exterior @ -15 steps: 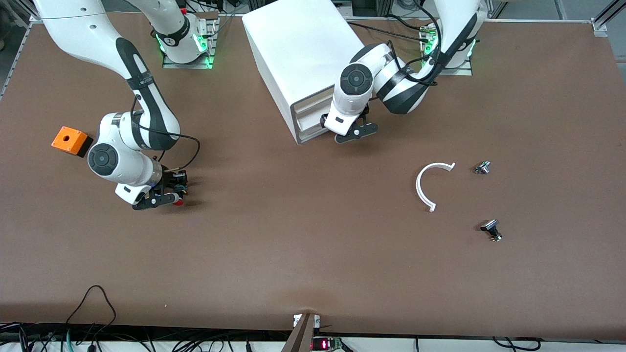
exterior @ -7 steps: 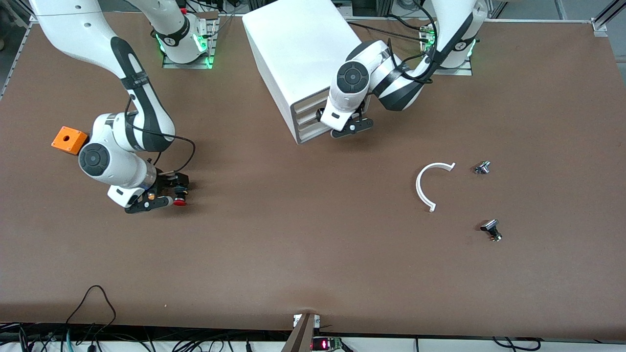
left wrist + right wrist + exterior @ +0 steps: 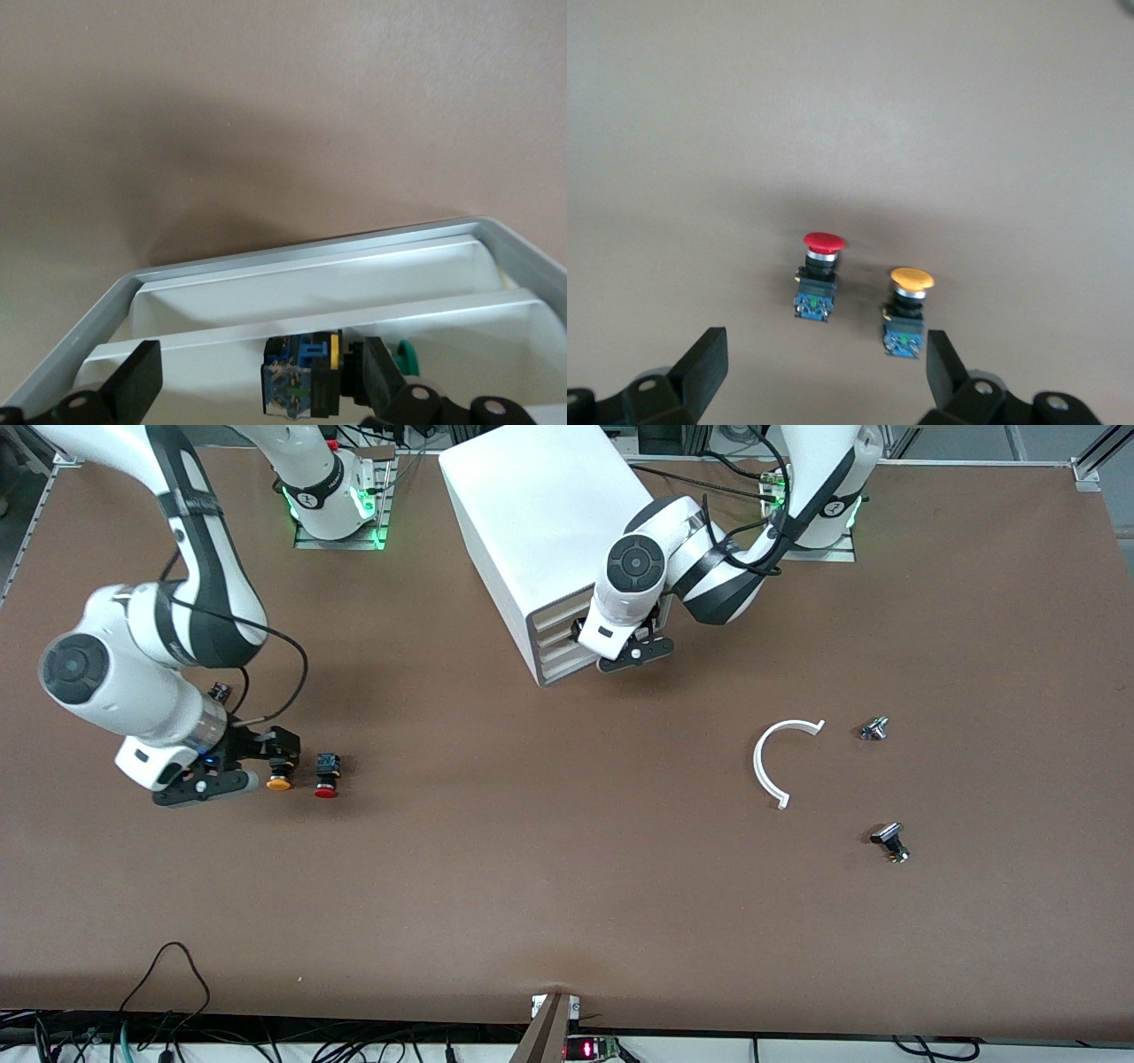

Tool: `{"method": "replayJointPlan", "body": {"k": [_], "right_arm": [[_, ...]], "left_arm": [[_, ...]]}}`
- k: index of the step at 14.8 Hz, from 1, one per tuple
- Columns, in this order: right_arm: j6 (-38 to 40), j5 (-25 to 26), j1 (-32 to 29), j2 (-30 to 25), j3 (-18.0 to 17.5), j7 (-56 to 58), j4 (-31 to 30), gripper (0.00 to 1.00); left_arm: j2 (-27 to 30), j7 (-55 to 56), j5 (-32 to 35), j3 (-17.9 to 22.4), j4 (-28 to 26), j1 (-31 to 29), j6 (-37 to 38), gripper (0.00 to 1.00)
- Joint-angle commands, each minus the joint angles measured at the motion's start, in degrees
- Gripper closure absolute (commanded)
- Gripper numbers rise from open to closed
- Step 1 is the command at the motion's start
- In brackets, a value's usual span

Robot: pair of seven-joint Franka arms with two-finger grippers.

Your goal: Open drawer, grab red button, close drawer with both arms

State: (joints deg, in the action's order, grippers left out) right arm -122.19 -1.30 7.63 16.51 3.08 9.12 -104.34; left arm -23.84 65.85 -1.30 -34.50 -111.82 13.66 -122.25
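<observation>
Right pincer point(image 3: 232, 772) risen off button point(image 3: 327, 772), jaws wide, left pincer point(image 3: 620, 657) gaping at drawer point(image 3: 560, 642)

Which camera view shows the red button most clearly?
The right wrist view: the button stands in plain sight, red cap and blue body, beside the orange-capped button. The front view shows it small. The left wrist view does not show it.

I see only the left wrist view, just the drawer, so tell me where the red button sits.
Observer: The red button sits on the table, toward the right arm's end.
Operator: Report the right end effector.
Observer: The right end effector hangs open above the table over that spot, holding nothing.
Operator: Name whatever is next to the button.
Observer: An orange-capped button sits beside it, not touching it.
</observation>
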Motion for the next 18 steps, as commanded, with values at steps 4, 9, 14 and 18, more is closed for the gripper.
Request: {"method": "replayJointPlan", "body": {"k": [4,9,14,18], "right_arm": [[17.5,1.9,0.3,-3.8,-0.3,-3.7,11.9,0.01],[22.4,2.8,0.4,-9.3,-1.1,-13.1,13.9,0.01],[28.0,2.6,-3.4,-13.9,-5.8,-16.8,13.4,0.01],[28.9,2.1,-9.7,-15.9,-10.8,-16.9,13.4,0.01]], "left_arm": [[0.5,-8.2,7.9,0.1,13.4,-7.7,16.2,0.0],[0.7,-19.4,9.4,0.1,24.3,-16.1,28.5,0.0],[6.7,-40.3,9.2,5.4,27.4,-20.7,32.1,0.0],[15.9,-65.6,8.1,23.5,24.1,-14.5,31.9,0.0]]}}
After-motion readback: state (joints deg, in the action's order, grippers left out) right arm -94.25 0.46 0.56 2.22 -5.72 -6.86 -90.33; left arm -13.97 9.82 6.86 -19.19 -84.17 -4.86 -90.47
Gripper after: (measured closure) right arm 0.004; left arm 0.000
